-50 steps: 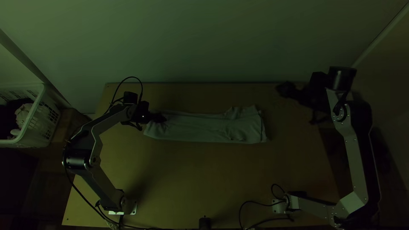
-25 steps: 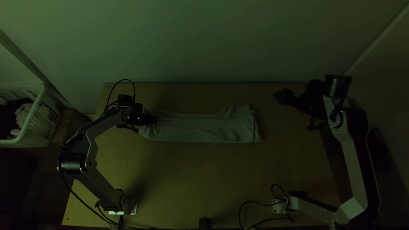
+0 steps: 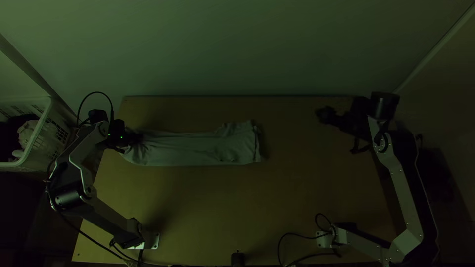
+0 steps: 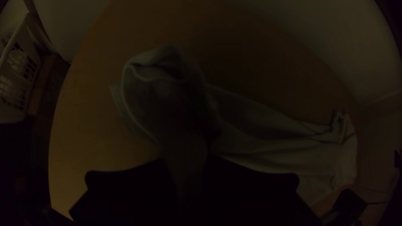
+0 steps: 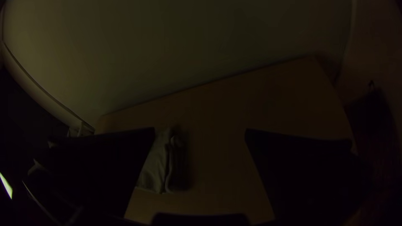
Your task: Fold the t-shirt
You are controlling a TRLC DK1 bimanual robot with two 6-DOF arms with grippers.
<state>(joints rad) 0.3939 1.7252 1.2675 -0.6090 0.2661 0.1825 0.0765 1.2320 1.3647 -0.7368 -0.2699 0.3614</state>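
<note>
The light t-shirt lies as a long narrow folded strip across the left and middle of the table. At its left end my left gripper is shut on the cloth. In the left wrist view, the left gripper pinches a bunched part of the t-shirt, and the strip runs off from there. My right gripper is apart from the cloth, near the table's far right. In the right wrist view the right gripper stands open with nothing between its fingers, the t-shirt's end showing beside one finger.
A white laundry basket with cloth inside stands left of the table. A wall rises behind the far edge. Bare wood lies in front of the strip and to its right. A small black object is at the near edge.
My left gripper has moved left, dragging the whole t-shirt strip with it along the table. My right gripper has lowered slightly.
</note>
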